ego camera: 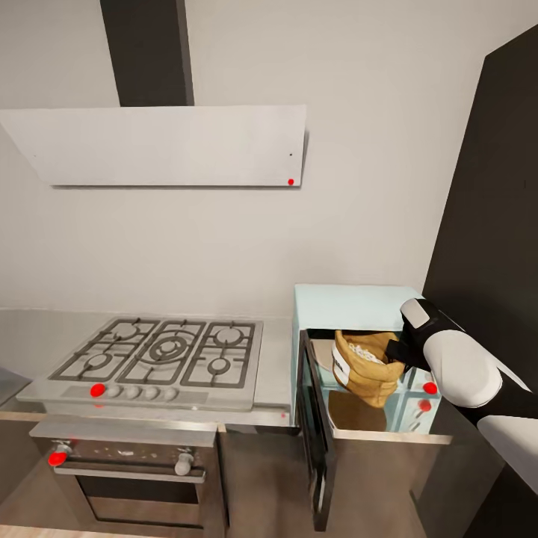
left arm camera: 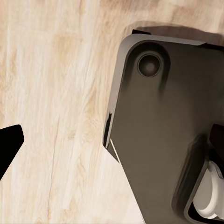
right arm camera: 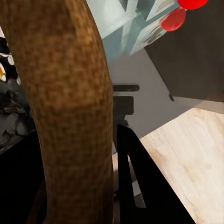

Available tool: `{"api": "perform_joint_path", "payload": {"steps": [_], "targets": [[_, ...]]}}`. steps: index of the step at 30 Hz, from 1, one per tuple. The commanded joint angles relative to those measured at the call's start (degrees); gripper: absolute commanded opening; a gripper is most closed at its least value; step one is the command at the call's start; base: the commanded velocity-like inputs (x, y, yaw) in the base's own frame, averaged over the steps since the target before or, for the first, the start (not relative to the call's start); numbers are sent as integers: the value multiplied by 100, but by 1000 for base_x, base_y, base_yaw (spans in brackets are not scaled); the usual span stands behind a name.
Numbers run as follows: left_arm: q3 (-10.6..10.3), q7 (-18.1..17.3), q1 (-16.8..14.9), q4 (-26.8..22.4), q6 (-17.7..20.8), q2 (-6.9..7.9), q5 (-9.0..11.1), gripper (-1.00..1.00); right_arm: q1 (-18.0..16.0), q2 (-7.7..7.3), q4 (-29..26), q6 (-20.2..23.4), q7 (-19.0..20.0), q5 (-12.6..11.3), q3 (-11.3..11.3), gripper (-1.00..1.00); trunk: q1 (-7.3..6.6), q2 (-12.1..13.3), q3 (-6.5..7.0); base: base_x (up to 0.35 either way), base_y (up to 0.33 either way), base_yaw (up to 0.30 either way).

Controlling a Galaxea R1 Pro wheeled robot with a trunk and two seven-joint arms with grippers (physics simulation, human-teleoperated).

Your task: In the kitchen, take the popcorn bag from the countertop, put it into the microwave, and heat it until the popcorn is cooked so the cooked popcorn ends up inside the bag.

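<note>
Tan bag [ego camera: 365, 368] hangs at the microwave's [ego camera: 351, 306] open mouth, its rim pinched by the right gripper [ego camera: 397, 351]. Step in hand: loading. Next: advance inward, set down, release. Left gripper's [left arm camera: 112, 140] fingers stand spread, empty.

This is a kitchen. A gas hob [ego camera: 161, 353] with grey grates sits in a grey steel worktop [ego camera: 30, 329]. Under it is an oven [ego camera: 127, 467] with knobs. A white hood [ego camera: 161, 146] hangs on the wall above. A pale blue microwave [ego camera: 355, 306] stands beside the hob, its door open.
</note>
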Motion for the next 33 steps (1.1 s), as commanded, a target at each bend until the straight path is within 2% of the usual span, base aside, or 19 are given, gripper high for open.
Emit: {"api": "perform_joint_path", "payload": {"steps": [1,18,31,32,33], "targets": [[19,2,5,-10,6,0,1,100,-2,2,-4,14,-27,-7,-27,-100,2,-3,-1,54,0,0],[19,2,5,-10,3,1,1,100,-2,2,-4,14,-27,-7,-27,-100,2,-3,-1,78,0,0],[19,2,5,-10,2,-2,1,100,-2,2,-4,22,-27,-7,-27,-100,2,-3,-1,5,0,0],[19,2,5,-10,2,-2,1,100,-2,2,-4,22,-27,-7,-27,100,2,-3,-1,0,0,0],[19,2,5,-10,2,1,1,100,-2,2,-4,18,-27,-7,-27,100,2,-3,-1,0,0,0]]}}
